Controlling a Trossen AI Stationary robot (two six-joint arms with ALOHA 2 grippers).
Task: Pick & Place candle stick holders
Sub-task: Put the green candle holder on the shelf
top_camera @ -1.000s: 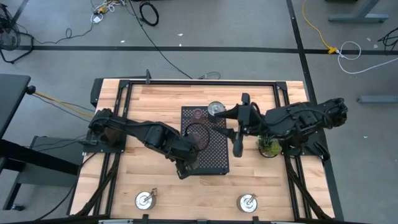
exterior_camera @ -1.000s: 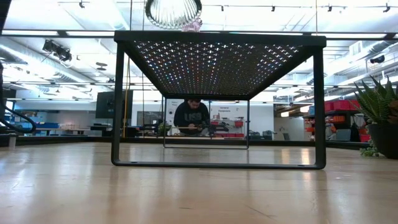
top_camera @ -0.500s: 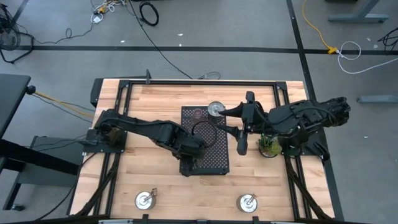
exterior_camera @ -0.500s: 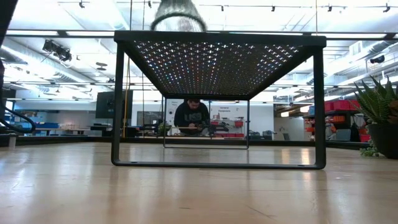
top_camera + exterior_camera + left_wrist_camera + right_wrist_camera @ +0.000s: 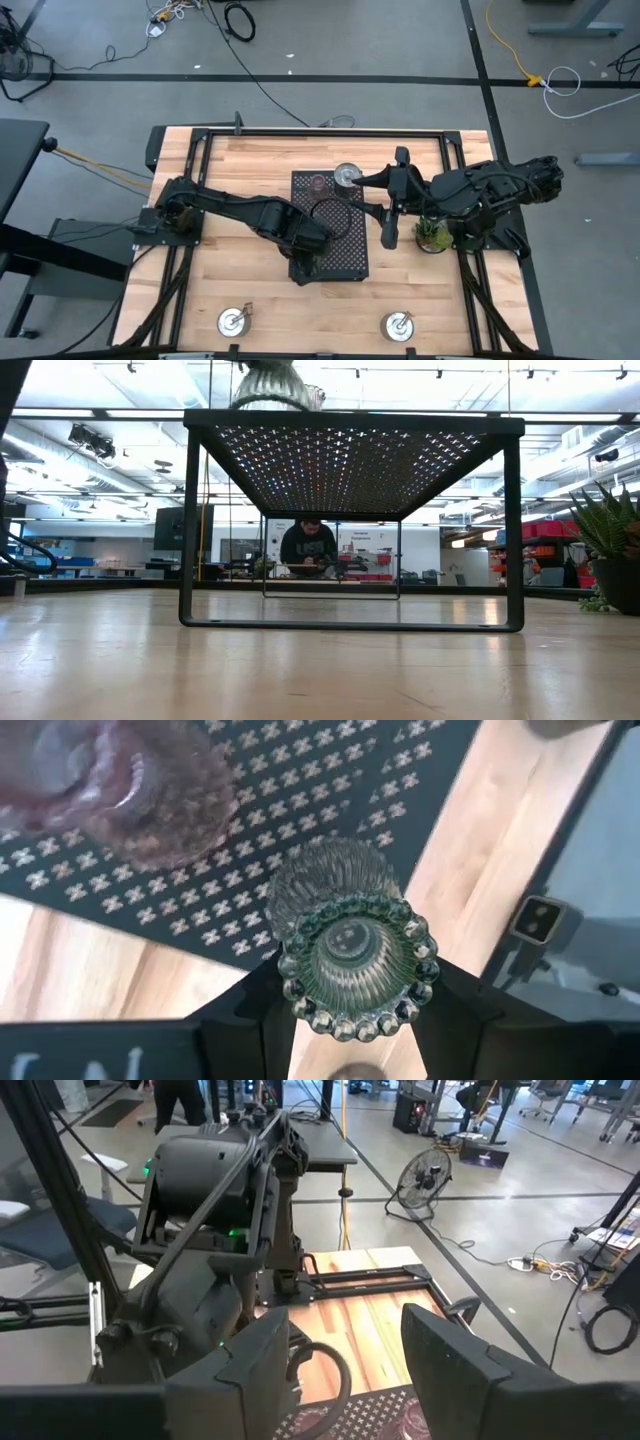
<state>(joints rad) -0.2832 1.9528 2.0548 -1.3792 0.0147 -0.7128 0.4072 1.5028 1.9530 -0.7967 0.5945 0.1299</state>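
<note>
Silver candle stick holders [image 5: 233, 320] [image 5: 398, 324] stand untouched on the wood by the near edge of the table, well apart from each other and from the work. Beyond them the black perforated tray [image 5: 350, 260] stands on its thin legs in the middle of the table, and the change is here. Over the last second the left arm has come down a little over the tray. The green glass holder [image 5: 350, 950] it carries, tipped a second ago with its mouth showing in the low view, now hangs nearly upright and lower, just over the tray's left part [image 5: 270, 385]. The left gripper [image 5: 350, 995] stays clenched on it, one dark finger on each side of the beaded rim. Whether the glass already touches the mesh cannot be told. As a judgement, the set-down is close and letting go is what remains. Farther along the tray a pink glass holder [image 5: 318, 183] and a third silver holder [image 5: 347, 175] already stand at its far end. The right gripper [image 5: 345, 1370] waits just beside the tray's right edge, its fingers apart with nothing between them, near the small potted plant [image 5: 432, 235]. No brand or label can be read. White marks on the left gripper's body are cut off, and the pale letters on the top of a person [image 5: 308, 550] seated far behind the table are too small to make out.
</note>
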